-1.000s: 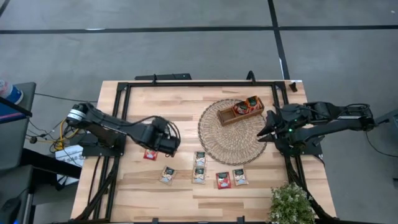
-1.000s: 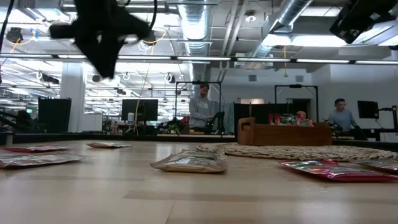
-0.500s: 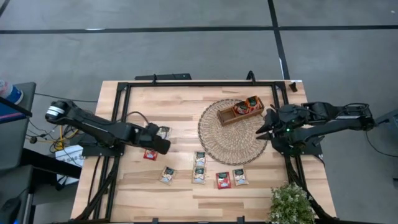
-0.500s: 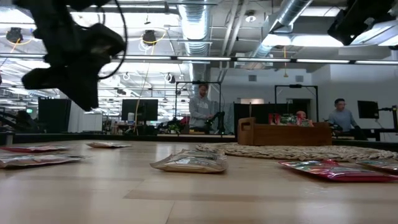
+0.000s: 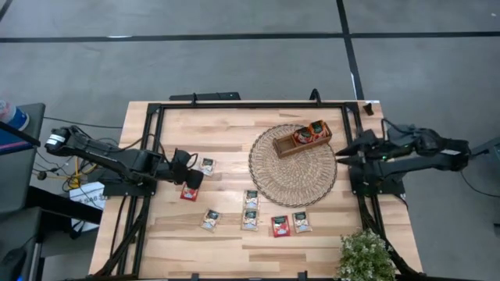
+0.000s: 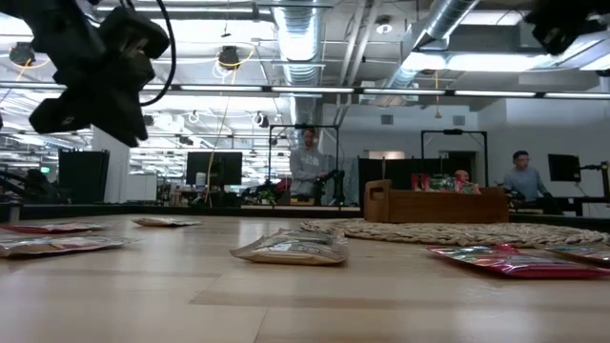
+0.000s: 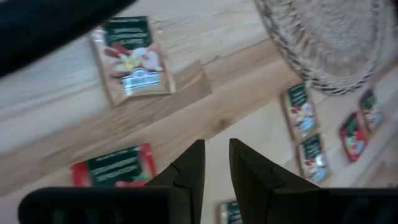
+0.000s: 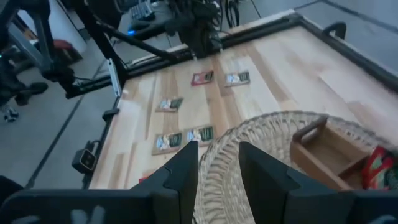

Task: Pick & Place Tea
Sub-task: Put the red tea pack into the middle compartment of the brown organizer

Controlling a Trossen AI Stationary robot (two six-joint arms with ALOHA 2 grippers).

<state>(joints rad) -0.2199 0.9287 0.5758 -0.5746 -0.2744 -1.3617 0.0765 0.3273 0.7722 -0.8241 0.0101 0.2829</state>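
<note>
Several flat tea sachets lie on the wooden table: a beige one (image 5: 206, 165) and a red one (image 5: 188, 192) at the left, and more beige ones (image 5: 251, 198) and a red one (image 5: 280, 225) nearer the front edge. A wooden tray (image 5: 302, 137) with sachets inside stands on the round wicker mat (image 5: 293, 165). My left gripper (image 5: 193, 176) hovers beside the two left sachets. Its fingers (image 7: 186, 174) are a narrow gap apart, with nothing between them. My right gripper (image 5: 340, 158) hangs at the mat's right rim, slightly open and empty (image 8: 217, 168).
A black frame (image 5: 250, 104) runs around the table. A potted plant (image 5: 365, 254) stands at the front right corner. Bare wood lies between the left sachets and the mat. People stand in the room beyond the far edge (image 6: 307, 162).
My left gripper has drawn back toward the table's left edge, sunk a little and tipped away from straight down. This has uncovered the beige sachet it stood over. My right gripper has pulled back toward the right edge, off the mat. No sachet has moved.
</note>
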